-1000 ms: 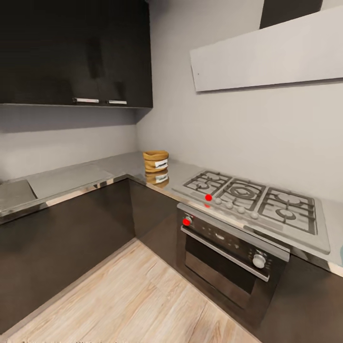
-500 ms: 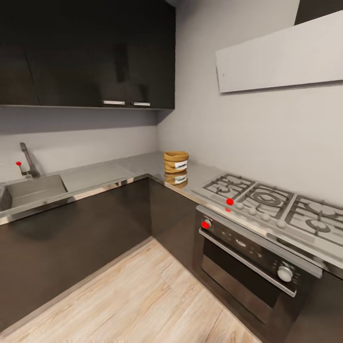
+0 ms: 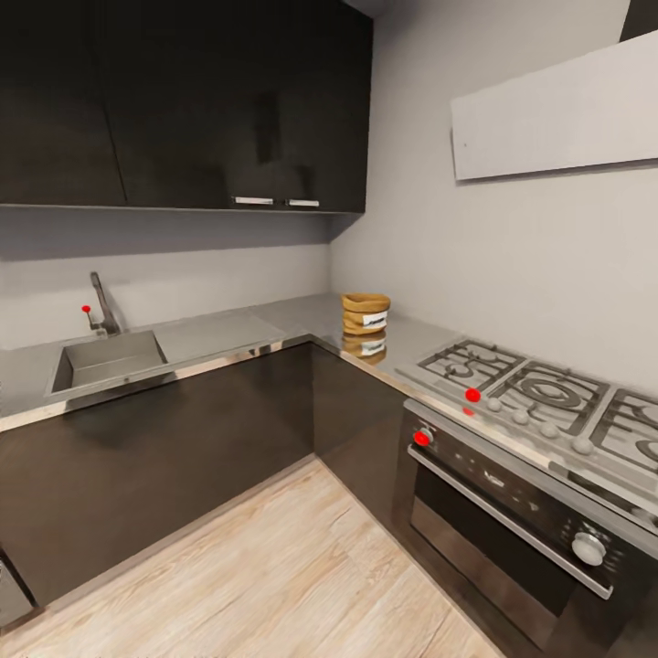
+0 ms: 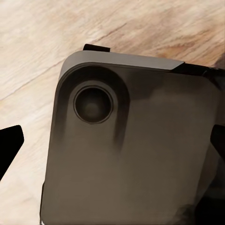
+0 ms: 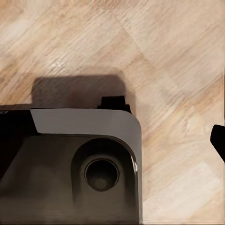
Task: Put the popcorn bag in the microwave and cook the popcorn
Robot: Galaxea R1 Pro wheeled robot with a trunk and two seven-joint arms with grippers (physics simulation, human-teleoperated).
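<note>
The popcorn bag [image 3: 366, 313], a small tan-brown ridged sack with a white label, stands upright in the corner of the glossy grey countertop [image 3: 228, 329], mirrored in its surface. The microwave is out of view. My left gripper [image 4: 112, 145] hangs over the robot's dark base [image 4: 140, 154] and the wood floor, its dark fingertips [image 4: 10, 143] far apart at the picture's edges, open and empty. My right gripper [image 5: 112, 140] also hangs over the base [image 5: 70, 164], with one fingertip [image 5: 218, 139] showing at the edge, open and empty.
A steel sink [image 3: 105, 358] with a tap [image 3: 102, 306] is set in the counter's left run. A grey gas hob [image 3: 539, 397] over a dark oven [image 3: 512, 512] lies right of the bag. Dark wall cabinets [image 3: 183, 100] hang above. Wood floor [image 3: 274, 567] fills the corner.
The whole head picture has shifted right as the camera turned left, bringing the sink and tap into view. The bag and the rest of the kitchen have not moved.
</note>
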